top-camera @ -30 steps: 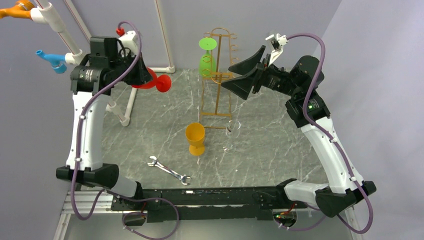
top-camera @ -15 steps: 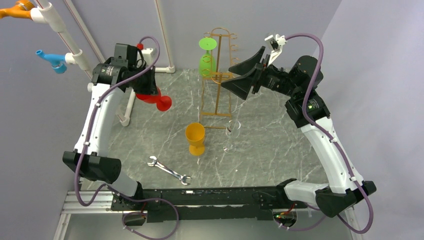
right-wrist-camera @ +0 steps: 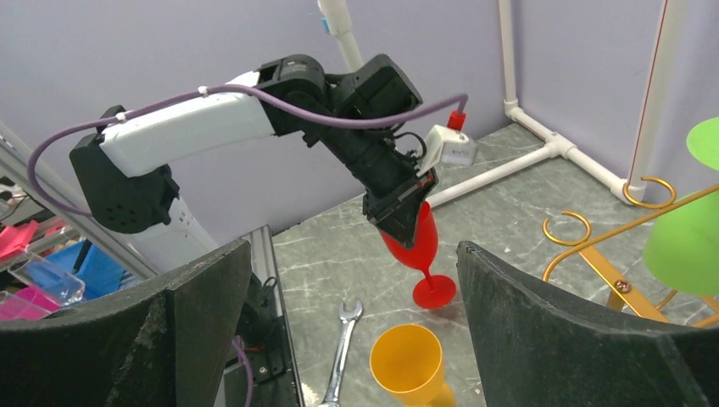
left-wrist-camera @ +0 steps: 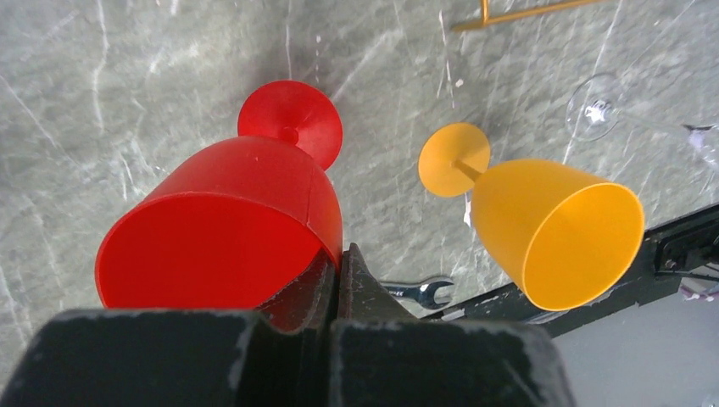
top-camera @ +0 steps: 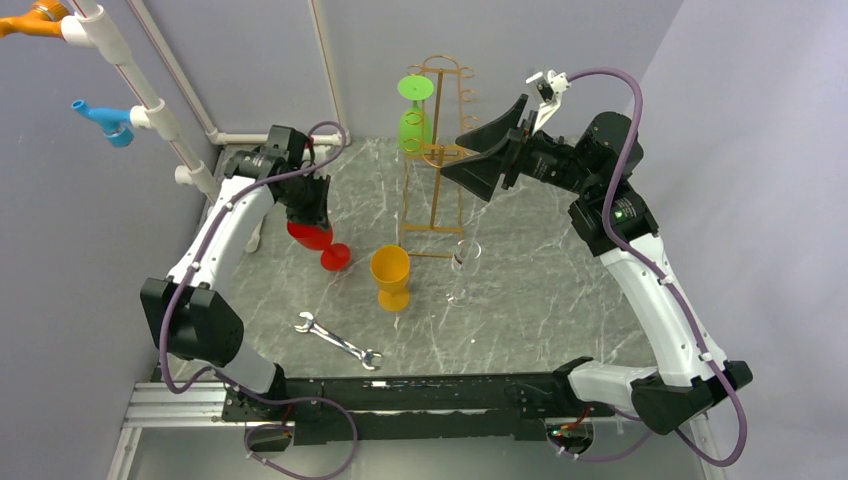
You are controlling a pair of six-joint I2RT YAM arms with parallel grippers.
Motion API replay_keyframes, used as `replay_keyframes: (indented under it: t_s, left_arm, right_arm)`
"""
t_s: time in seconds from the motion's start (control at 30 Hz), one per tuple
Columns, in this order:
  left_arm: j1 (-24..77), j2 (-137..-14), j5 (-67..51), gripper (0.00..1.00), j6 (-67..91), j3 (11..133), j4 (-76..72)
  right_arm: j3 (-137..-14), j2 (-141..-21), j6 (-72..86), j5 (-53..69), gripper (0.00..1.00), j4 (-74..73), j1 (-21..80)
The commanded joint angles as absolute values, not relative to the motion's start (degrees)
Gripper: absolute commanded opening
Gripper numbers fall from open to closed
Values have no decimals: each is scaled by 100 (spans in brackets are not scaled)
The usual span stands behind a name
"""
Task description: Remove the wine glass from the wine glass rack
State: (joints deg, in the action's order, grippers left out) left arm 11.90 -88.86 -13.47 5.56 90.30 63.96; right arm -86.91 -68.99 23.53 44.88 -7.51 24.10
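Observation:
The gold wire wine glass rack (top-camera: 437, 150) stands at the back middle of the table, with a green wine glass (top-camera: 412, 112) hanging upside down on its left side. It also shows in the right wrist view (right-wrist-camera: 687, 237). My left gripper (top-camera: 312, 212) is shut on the rim of a red wine glass (top-camera: 318, 240), holding it upright with its foot at or just above the table, left of the rack. The red glass shows in the left wrist view (left-wrist-camera: 229, 229) and right wrist view (right-wrist-camera: 415, 246). My right gripper (top-camera: 478, 150) is open and empty, right beside the rack.
An orange wine glass (top-camera: 391, 277) and a clear wine glass (top-camera: 462, 272) stand in front of the rack. A wrench (top-camera: 338, 341) lies near the front. A white pipe frame (top-camera: 150, 95) with blue and orange fittings stands at the left and back.
My left arm has swung the red glass from up near the pipe frame down and right to the table, turning it upright. The right arm has stayed still.

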Motion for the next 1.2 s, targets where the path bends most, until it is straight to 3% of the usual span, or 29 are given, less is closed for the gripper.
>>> replay_keyframes:
  t_s: [0.0,0.47,0.83,1.17]
  left_arm:
    - [1313,-8659,-1334,0,688,8751,6006]
    - [1667,-8783,-1068,1,716,8543,5890]
    - [1851,-8795,-1022,14,775,8375,5761]
    - [2016,-8776,-1039,38,817,8587,5864]
  right_arm:
    - [-8686,-6809,2241,4402,93,-719,2443]
    - [-8745,-6829,2163,4369,93,-803,2461]
    - [-8740,-6823,2109,4330,93,-839,2470]
    - [-8732,-6763,2048,4281,93,-896,2476]
